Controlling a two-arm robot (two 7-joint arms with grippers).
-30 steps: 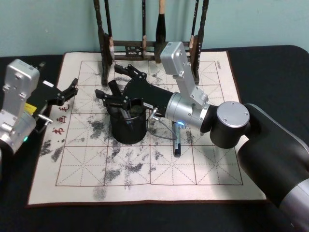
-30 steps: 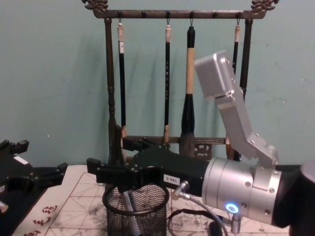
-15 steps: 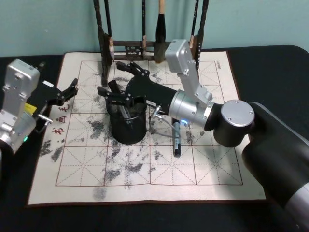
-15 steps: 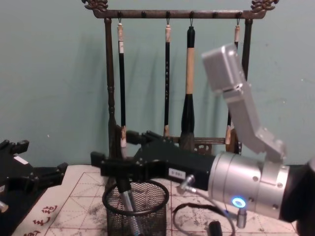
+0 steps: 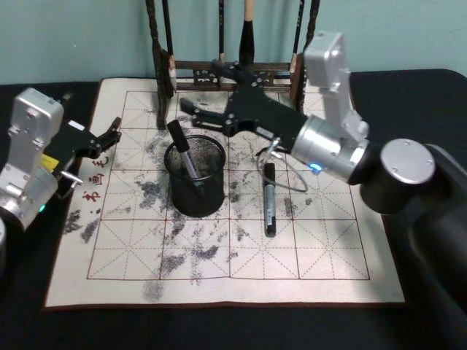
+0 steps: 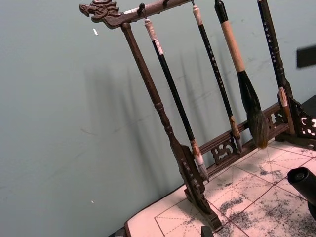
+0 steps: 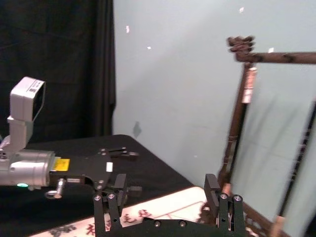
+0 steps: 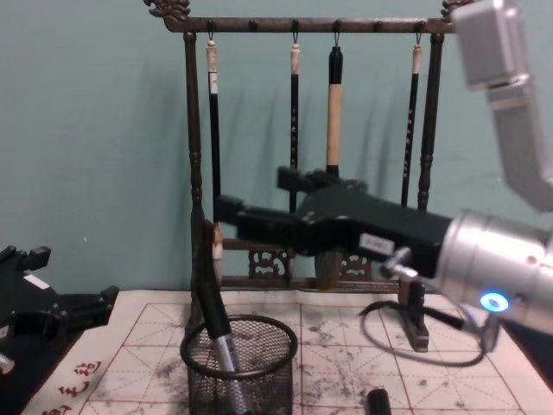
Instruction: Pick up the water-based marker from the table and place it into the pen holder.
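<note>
The pen holder, a black wire-mesh cup, stands on the ink-stained mat; the chest view shows its rim. The water-based marker leans inside it, dark cap above the rim and grey barrel behind the mesh. My right gripper hovers open and empty above and behind the cup, close to the brush rack; it also shows in the chest view and the right wrist view. My left gripper rests open at the mat's left edge.
A second dark marker lies on the mat right of the cup. The wooden brush rack with several hanging brushes stands at the mat's back edge. The black table surrounds the mat.
My right gripper has risen from over the cup and drawn back toward the brush rack, leaving the marker standing in the holder. The left arm has stayed still.
</note>
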